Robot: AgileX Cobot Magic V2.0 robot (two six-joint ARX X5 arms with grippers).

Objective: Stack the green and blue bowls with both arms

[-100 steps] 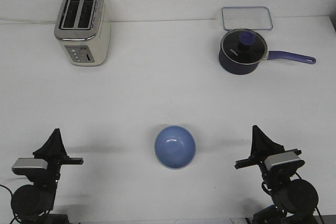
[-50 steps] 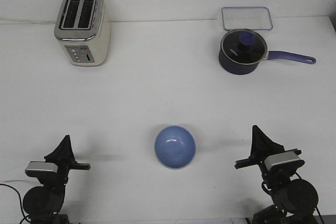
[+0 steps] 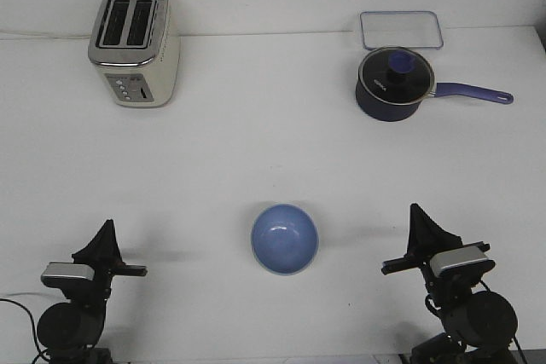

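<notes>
Between the two grippers: the blue bowl (image 3: 284, 239) sits upright on the white table (image 3: 256, 151), roughly midway, well apart from either set of jaws.
Green bowl: no separate green bowl shows anywhere; no other rim peeks around the blue one; it may be nested underneath, but I cannot tell.
Left gripper (image 3: 106, 231): low at the near edge, tip pointing away over the table, the bowl off to its right; fingers read as one dark wedge, the jaws pressed together.
Right gripper (image 3: 416, 215): mirrored on the other side, the bowl off to its left; same story, one dark wedge, jaws pressed together.
Beyond the jaws: toaster (image 3: 135, 45) far ahead of the left gripper; lidded navy saucepan (image 3: 395, 84) with a purple handle and a clear lidded container (image 3: 401, 29) far ahead of the right. None of them is in the way.
Step in hand, my read: both arms parked, nothing held; either the stack is done or the reach has not begun.
Doing it well: if a grasp is due, come in over the rim, one finger inside and one outside, pinch the wall squarely, lift straight, and lower centred so the bowls seat level.
</notes>
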